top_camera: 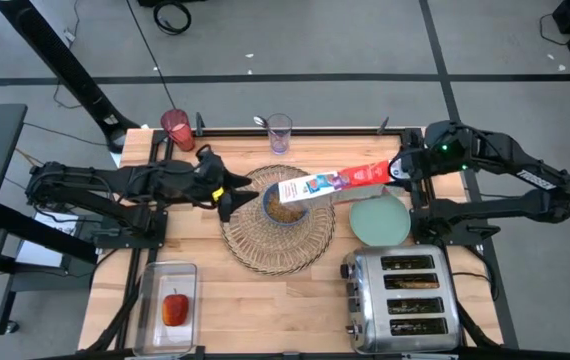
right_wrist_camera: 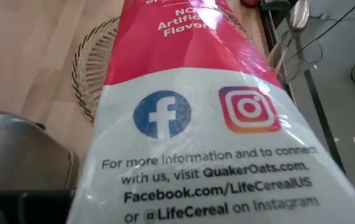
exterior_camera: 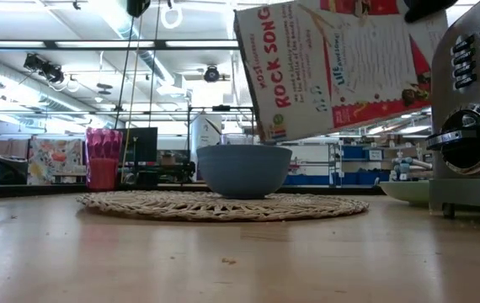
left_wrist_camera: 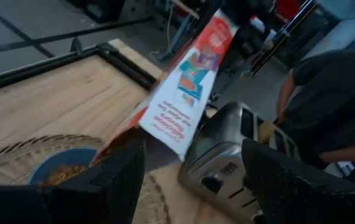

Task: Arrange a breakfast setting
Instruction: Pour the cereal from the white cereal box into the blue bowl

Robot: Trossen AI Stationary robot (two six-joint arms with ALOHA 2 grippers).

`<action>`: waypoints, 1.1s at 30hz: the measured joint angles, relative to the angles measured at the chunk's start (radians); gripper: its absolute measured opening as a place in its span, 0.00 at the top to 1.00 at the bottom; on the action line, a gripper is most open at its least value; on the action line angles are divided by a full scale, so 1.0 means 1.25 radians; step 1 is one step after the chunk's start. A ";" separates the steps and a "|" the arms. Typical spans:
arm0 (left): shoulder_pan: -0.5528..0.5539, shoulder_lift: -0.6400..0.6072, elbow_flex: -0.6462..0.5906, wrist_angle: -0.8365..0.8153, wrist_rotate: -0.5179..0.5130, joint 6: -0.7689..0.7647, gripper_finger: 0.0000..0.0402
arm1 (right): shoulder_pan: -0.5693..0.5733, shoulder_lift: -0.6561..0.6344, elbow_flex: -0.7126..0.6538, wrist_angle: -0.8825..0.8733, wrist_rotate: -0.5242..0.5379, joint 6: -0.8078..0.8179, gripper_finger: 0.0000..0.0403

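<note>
A small blue bowl (top_camera: 283, 206) with brown cereal in it stands on the round woven placemat (top_camera: 277, 232). My right gripper (top_camera: 398, 172) is shut on a red-and-white cereal box (top_camera: 330, 183), which is tilted with its open end over the bowl. The box (exterior_camera: 341, 59) and the bowl (exterior_camera: 244, 171) also show in the low view. My left gripper (top_camera: 227, 196) is open and empty, just left of the bowl; the left wrist view (left_wrist_camera: 193, 186) shows its fingers wide apart. The mint-green plate (top_camera: 380, 221) lies right of the mat. No toast slice shows. My right gripper holds the box by its closed bottom end (top_camera: 382, 172), coming from the table's right side. The box shows between the fingers in the right wrist view (right_wrist_camera: 215, 186). The box is lifted clear and slants down toward the bowl, with its open end lowest.
A chrome toaster (top_camera: 401, 300) stands at the near right. A red apple (top_camera: 175, 308) lies in a clear tub at the near left. A red-filled glass (top_camera: 177, 128) and a clear glass (top_camera: 279, 131) with a spoon stand at the far edge. A person (left_wrist_camera: 327, 99) stands beyond the table.
</note>
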 joint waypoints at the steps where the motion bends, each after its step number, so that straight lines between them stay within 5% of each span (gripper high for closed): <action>1: 0.000 -0.002 -0.001 0.007 0.000 0.000 0.33 | -0.005 -0.012 -0.014 0.014 -0.002 0.007 0.48; 23: 0.000 -0.004 -0.001 0.233 -0.018 0.005 0.33 | -0.059 -0.247 -0.237 0.151 -0.068 0.120 0.48; 33: 0.000 -0.004 -0.001 0.353 -0.037 0.108 0.33 | -0.059 -0.334 -0.260 0.192 -0.077 0.198 0.48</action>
